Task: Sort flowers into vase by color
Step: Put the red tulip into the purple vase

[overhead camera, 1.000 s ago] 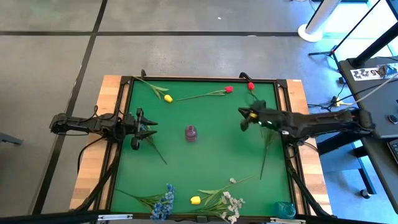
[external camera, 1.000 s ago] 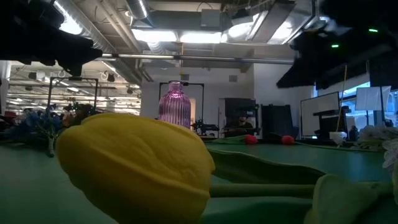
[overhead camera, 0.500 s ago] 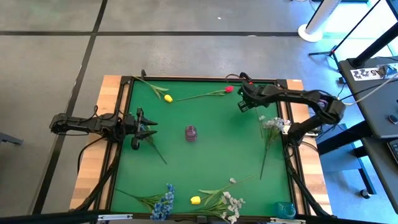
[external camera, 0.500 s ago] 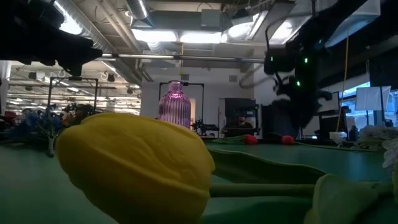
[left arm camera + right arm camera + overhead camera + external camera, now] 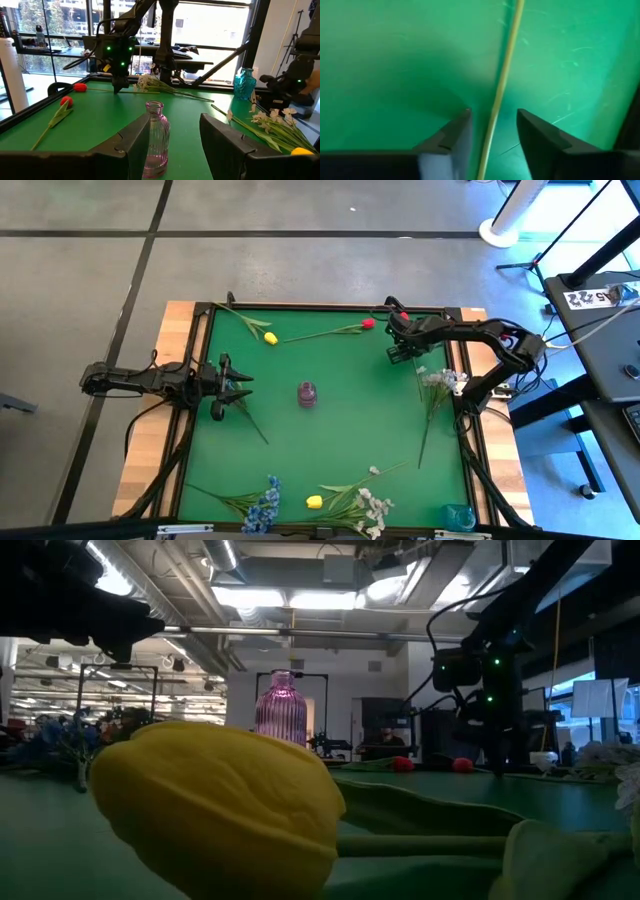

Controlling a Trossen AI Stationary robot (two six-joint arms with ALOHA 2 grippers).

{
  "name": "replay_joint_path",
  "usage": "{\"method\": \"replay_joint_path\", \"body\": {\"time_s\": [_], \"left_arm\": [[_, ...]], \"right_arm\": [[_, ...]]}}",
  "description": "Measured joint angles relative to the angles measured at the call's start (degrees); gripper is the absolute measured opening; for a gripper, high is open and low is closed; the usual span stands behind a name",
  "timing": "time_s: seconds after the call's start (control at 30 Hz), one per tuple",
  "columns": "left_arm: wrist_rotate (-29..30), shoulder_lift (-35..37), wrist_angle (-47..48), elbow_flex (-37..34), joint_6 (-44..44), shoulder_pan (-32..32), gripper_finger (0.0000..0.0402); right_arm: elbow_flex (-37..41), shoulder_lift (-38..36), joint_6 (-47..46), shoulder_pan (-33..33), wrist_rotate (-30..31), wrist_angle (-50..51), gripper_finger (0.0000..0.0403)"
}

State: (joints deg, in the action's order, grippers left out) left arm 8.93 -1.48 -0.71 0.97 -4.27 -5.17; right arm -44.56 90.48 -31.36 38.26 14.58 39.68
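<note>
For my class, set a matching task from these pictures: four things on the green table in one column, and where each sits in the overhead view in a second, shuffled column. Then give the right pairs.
Things:
1. purple vase
2. blue flower spray
3. white flower spray
4. right gripper

Places:
A. near the table's right edge
B. middle of the table
C. far right part, over a thin stem
D. near edge, left of the yellow tulip

Pairs: 1-B, 2-D, 3-A, 4-C

vase (image 5: 307, 393) mid-table, flowers (image 5: 320, 332) along edges
</note>
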Motion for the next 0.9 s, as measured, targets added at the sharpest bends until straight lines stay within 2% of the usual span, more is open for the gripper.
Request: {"method": "replay_joint_path", "body": {"time_s": [0.27, 0.47, 0.73, 0.9], "left_arm": [[0.0, 0.0, 0.0, 0.0, 0.0, 0.0, 0.0167], [0.0, 0.0, 0.0, 0.0, 0.0, 0.0, 0.0167], [0.0, 0.0, 0.0, 0.0, 0.0, 0.0, 0.0167], [0.0, 0.0, 0.0, 0.0, 0.0, 0.0, 0.0167]], "right_arm": [[0.1, -0.5, 0.3, -0.2, -7.7, 0.1, 0.0012], [-1.7, -4.6, -0.7, -7.3, -13.1, 4.2, 0.0027], [-2.6, -8.3, -7.0, -24.0, -19.1, 3.9, 0.0004], [-2.6, -7.2, -10.2, -33.6, -18.5, 3.5, 0.0031]]}}
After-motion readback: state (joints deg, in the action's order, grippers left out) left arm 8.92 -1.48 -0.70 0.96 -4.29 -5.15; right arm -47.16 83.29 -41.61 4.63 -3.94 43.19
